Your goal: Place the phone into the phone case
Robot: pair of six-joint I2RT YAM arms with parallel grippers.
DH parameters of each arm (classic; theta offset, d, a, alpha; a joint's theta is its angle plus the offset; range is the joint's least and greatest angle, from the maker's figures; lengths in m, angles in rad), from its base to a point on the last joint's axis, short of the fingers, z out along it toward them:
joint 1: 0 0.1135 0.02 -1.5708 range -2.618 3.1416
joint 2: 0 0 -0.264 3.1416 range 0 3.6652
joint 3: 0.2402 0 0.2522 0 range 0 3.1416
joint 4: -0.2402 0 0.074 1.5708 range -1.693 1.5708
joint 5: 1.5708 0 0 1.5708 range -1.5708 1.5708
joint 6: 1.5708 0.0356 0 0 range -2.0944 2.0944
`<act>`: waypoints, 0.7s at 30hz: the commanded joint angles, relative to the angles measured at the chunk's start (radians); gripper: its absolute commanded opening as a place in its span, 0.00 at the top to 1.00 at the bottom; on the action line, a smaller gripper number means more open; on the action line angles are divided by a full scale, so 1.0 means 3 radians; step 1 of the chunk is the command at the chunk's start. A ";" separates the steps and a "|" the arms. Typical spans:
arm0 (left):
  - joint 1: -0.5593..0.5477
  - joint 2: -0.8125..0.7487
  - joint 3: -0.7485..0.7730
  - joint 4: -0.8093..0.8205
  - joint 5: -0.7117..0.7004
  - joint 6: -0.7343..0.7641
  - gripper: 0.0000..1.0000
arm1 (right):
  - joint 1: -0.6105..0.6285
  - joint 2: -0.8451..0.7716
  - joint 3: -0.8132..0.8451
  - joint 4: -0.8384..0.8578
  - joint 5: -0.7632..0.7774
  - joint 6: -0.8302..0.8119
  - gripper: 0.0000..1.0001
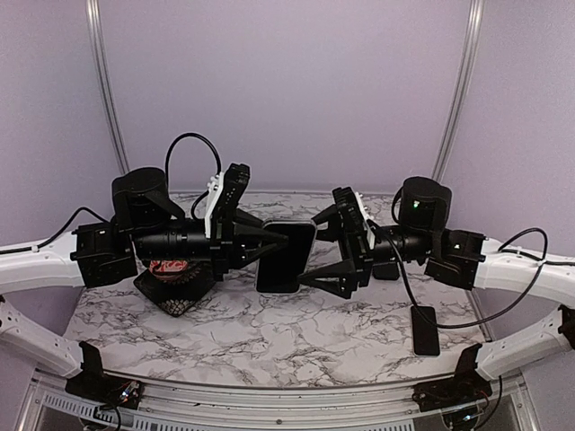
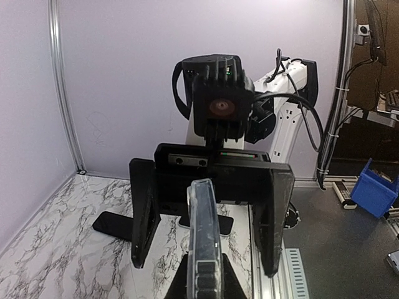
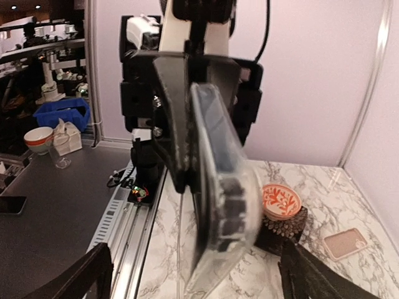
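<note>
A black phone in a clear phone case (image 1: 286, 256) is held in the air over the middle of the table; the phone seems to sit inside the case. My left gripper (image 1: 274, 241) is shut on its left edge. In the left wrist view the cased phone (image 2: 204, 237) stands edge-on between my left jaws. My right gripper (image 1: 310, 251) is open, its fingers spread above and below the phone's right edge without touching it. In the right wrist view the cased phone (image 3: 221, 205) is edge-on and blurred between my wide-open right fingers (image 3: 81, 280).
A red patterned bowl (image 1: 171, 268) sits on a black stand (image 1: 175, 296) at the left. A second black phone (image 1: 425, 329) lies at the right front. A pinkish flat case (image 3: 347, 243) lies on the marble table (image 1: 269, 341).
</note>
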 commanded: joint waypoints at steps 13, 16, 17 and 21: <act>-0.0082 0.0080 0.0234 0.0157 0.0095 0.0177 1.00 | 0.0083 -0.0037 0.0434 0.0022 -0.0013 0.0109 0.49; -0.0092 0.0062 0.0211 0.0157 0.0090 0.0177 1.00 | 0.0084 -0.0029 0.0420 0.0024 -0.0021 0.0098 0.38; -0.0093 0.0063 0.0205 0.0157 0.0082 0.0177 1.00 | 0.0084 -0.0028 0.0421 0.0014 -0.0028 0.0095 0.37; -0.0098 0.0046 0.0192 0.0157 0.0075 0.0183 1.00 | 0.0085 -0.0044 0.0401 0.0008 -0.0033 0.0088 0.38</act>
